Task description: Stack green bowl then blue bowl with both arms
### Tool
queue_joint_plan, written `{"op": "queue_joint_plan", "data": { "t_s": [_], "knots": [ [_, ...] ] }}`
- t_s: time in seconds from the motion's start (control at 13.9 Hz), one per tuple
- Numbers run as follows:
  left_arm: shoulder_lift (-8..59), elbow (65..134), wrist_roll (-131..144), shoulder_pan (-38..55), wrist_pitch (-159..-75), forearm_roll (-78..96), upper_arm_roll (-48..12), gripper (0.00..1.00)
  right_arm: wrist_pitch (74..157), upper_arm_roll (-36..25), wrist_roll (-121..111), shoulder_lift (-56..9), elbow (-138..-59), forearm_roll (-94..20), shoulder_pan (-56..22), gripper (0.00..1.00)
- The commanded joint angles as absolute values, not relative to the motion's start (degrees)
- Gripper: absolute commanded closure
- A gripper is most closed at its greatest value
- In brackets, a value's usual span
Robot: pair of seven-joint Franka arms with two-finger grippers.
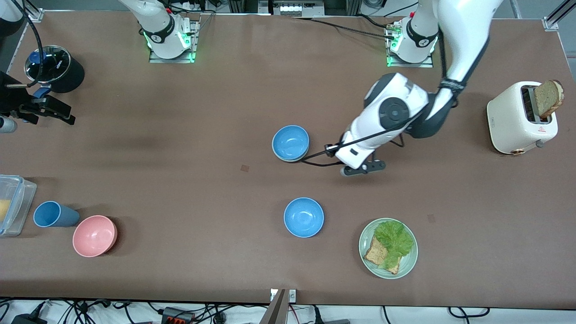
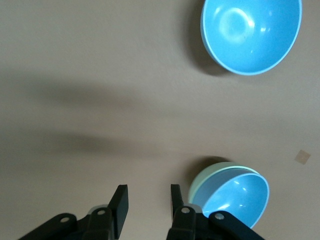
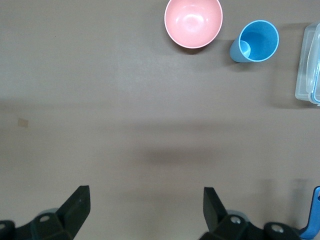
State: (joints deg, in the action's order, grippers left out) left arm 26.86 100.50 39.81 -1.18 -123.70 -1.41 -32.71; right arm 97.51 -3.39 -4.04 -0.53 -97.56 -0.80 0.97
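A blue bowl sits nested in the green bowl near the table's middle; only a pale mint rim of the green bowl shows round the blue bowl in the left wrist view. A second blue bowl stands alone, nearer to the front camera, and also shows in the left wrist view. My left gripper is open and empty, well above bare table beside the stack, toward the left arm's end. My right gripper is open wide and empty, waiting over the right arm's end of the table.
A pale green plate with lettuce and bread lies near the lone blue bowl. A white toaster with bread stands at the left arm's end. A pink bowl, blue cup, clear container and black pot are at the right arm's end.
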Motion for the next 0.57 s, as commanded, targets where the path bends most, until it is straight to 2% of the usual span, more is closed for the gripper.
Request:
{"op": "queue_joint_plan", "data": {
  "t_s": [0.0, 0.22, 0.5],
  "knots": [
    [24.88, 99.5, 28.0, -5.17, -121.38, -2.64, -33.22, 0.58, 96.42, -0.71, -3.6, -0.35, -96.86, 0.09, 2.9, 0.0],
    [25.48, 92.75, 15.25, -9.92, -112.09, -2.64, -33.13, 0.55, 96.5, -0.7, -3.25, -0.35, -96.86, 0.09, 2.55, 0.0],
    [26.28, 89.82, -2.86, -14.66, -108.98, -2.99, -32.34, 0.51, 96.07, -0.79, -3.16, -0.18, -96.94, 0.09, 2.46, 0.0]
  ]
}}
